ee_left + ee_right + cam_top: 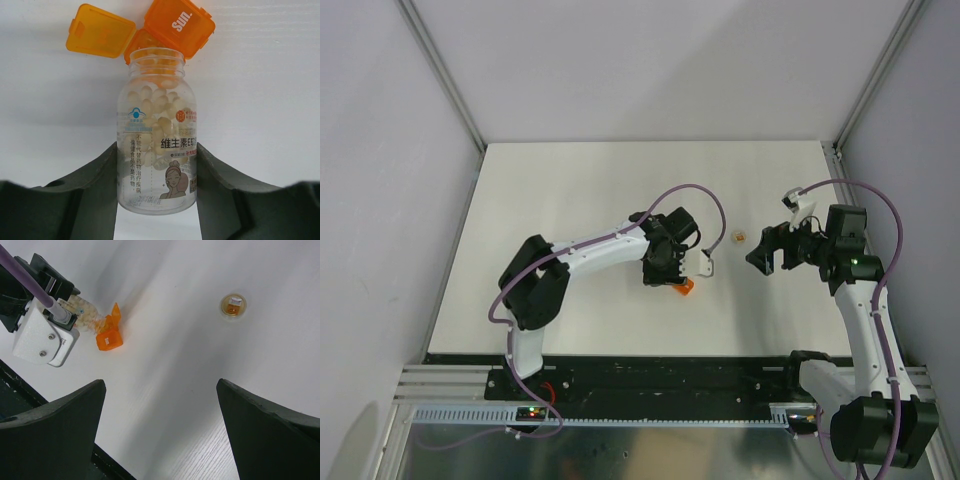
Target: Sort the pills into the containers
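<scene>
Dark rubbery fingers of the left gripper [156, 165] press on both sides of a clear bottle [156, 200], clamped tight around its lower body near the base. The bottle runs out along the fingers with its uncapped mouth pointing away from the wrist. Pale oval pills [159, 112] are heaped inside it, reaching up into the neck, and a printed label with a drawn face is turned toward the wrist camera.

Straight ahead of the left fingertips, just past the bottle's mouth, sits the orange box [139, 41]. The rim of the bottle is at the box or touching it; which one cannot be told. The left lid [100, 31] is flipped open ahead and to the left of the gripper, and the right lid [180, 22], marked "Sun.", is flipped open ahead and slightly to the right. The bottle's neck covers the cells, so whether any pills lie in them cannot be seen.

On the white table [570, 190], a small round cap [233, 306] with a tan-orange centre lies alone between the two grippers, nearer the right one, ahead of its fingers and to their right.

The right gripper [161, 385] hovers over the table with its jaws spread wide and nothing between them. Bottle and box lie ahead of it to the left, well apart from its fingers.
</scene>
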